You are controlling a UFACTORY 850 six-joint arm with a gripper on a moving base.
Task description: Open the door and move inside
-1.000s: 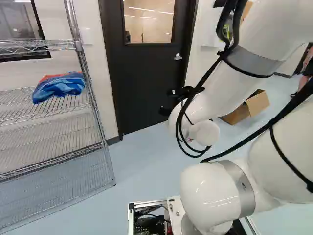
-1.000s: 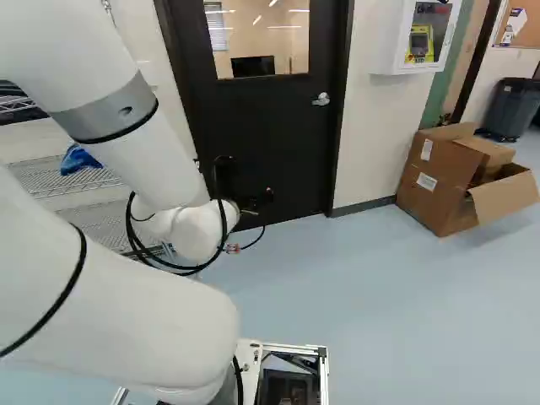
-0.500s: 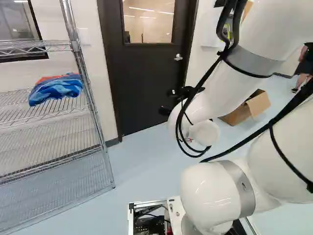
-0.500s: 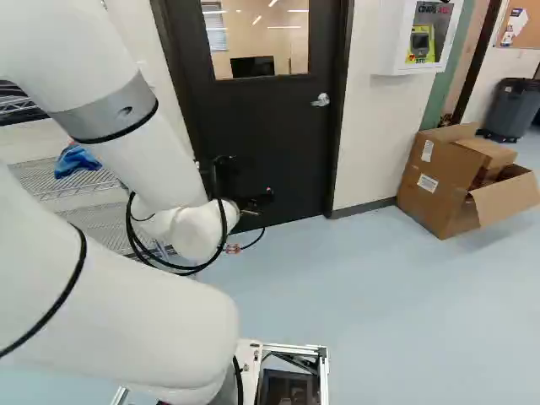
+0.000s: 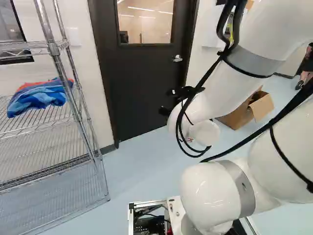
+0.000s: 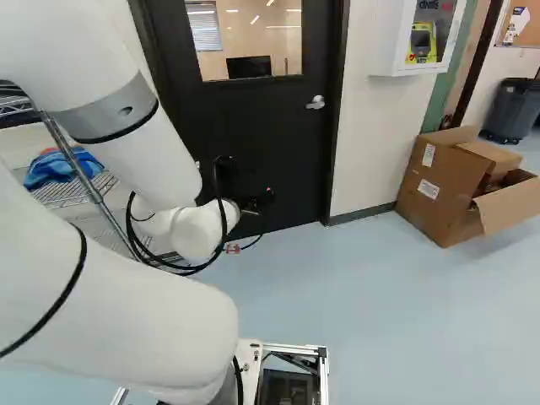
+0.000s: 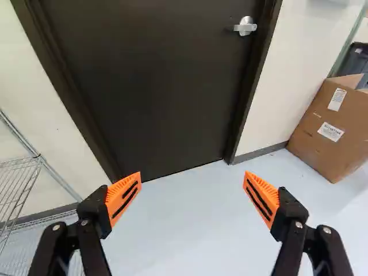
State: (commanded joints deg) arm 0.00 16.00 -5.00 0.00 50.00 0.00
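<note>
Door [image 6: 261, 126] — window [image 6: 246, 51] only in base views

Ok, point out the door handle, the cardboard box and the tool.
Door handle [image 7: 245, 27], wrist view, its lever.
Cardboard box [image 6: 440, 205], right base view, its labelled side.
Tool [image 7: 192, 177], wrist view, the open gripper.

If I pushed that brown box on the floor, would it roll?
The box probably wouldn't roll, since its sides look flat. Its open flap looks thin, so it might bend. Being cardboard, the box may feel light for its size.
</note>
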